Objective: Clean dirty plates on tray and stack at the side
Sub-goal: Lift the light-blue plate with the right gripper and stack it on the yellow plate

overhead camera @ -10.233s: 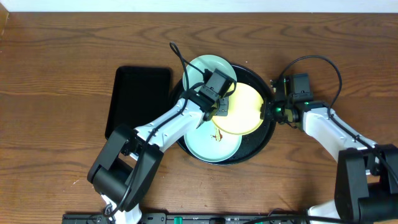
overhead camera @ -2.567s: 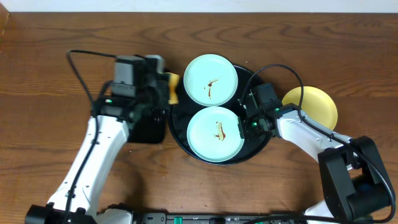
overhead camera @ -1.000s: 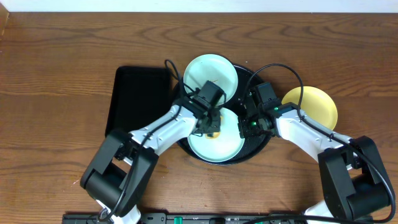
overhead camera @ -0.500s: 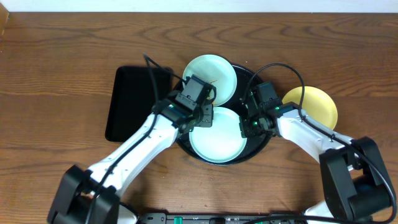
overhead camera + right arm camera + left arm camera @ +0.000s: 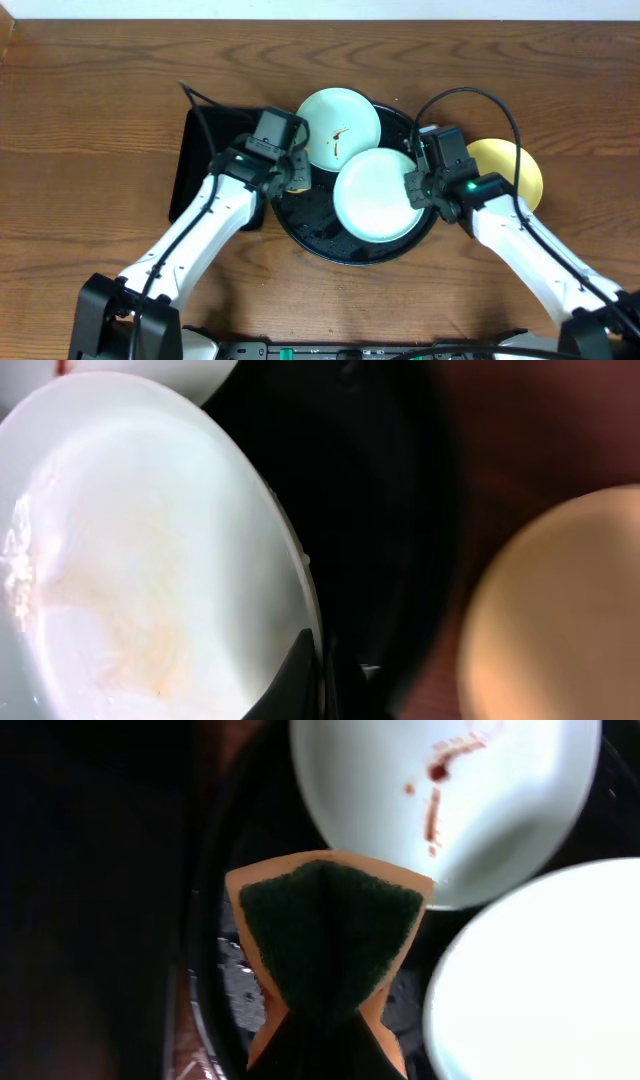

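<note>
Brown wood-grain table fills the overhead view, and farthest left on it lies a rectangular black tray, its right part covered by the left arm. Just to the right, the left gripper hangs over the left rim of the round black tray, its claw closed tight on a sponge. The wrist view shows the sponge pinched near its lower end, so that its orange body folds around a dark green scouring face that points toward the camera. The sponge touches neither plate; it sits over the wet, speckled tray floor. Behind and to the right of it, the smeared mint plate rests at the back of the round tray, overhanging the far rim, with a thin brown streak near its middle. Next to it, over the middle and right half of the tray, comes the second mint plate, face up and pale, carrying only a faint cloudy film in the right wrist view. Its edge overlaps the front of the smeared plate. The right gripper has its claw clamped on this plate's right rim, one dark finger pressing on the upper face; whether the plate is clear of the tray floor cannot be told for sure. Farthest right, off the tray, the yellow plate lies flat on the bare wood just beside the tray's rim, its left part hidden under the right arm.
</note>
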`<state>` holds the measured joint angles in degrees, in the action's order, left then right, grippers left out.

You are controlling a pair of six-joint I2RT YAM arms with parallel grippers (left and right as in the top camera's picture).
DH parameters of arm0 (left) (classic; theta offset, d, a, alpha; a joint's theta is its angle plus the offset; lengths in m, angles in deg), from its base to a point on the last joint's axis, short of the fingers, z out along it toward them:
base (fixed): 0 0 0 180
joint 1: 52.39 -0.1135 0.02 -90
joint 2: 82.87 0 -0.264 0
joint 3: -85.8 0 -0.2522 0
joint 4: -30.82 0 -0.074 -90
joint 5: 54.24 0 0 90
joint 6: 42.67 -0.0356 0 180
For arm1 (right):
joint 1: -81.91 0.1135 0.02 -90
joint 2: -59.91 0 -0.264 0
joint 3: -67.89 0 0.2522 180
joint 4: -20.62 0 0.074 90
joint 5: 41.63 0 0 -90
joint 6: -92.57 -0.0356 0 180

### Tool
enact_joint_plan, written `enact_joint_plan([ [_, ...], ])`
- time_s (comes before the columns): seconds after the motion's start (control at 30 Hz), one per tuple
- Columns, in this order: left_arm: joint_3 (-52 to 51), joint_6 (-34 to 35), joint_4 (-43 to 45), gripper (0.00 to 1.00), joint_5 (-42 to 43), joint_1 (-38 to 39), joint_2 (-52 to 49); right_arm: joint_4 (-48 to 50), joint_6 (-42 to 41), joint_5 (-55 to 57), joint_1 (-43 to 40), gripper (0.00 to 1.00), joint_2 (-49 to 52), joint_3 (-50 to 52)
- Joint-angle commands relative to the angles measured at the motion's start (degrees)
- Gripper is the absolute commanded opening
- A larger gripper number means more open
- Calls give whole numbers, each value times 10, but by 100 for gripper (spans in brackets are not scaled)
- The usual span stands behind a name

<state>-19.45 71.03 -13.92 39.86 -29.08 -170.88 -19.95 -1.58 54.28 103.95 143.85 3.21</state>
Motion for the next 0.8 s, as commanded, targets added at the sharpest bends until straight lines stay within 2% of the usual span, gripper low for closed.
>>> enact_joint_plan([
  [0.0,0,-9,-3,8,-7,-15,5,14,82,106,18,1,-37,2],
  [0.27,0,-9,-3,8,-7,-16,5,108,212,269,96,1,-94,2],
  [0.4,0,-9,-3,8,-7,-16,5,132,259,314,137,1,-97,2],
  [0.6,0,-9,-3,8,-7,-16,5,142,264,396,163,1,-97,2],
  [0.77,0,-9,-4,8,-7,-16,5,168,230,453,158,1,-97,2],
])
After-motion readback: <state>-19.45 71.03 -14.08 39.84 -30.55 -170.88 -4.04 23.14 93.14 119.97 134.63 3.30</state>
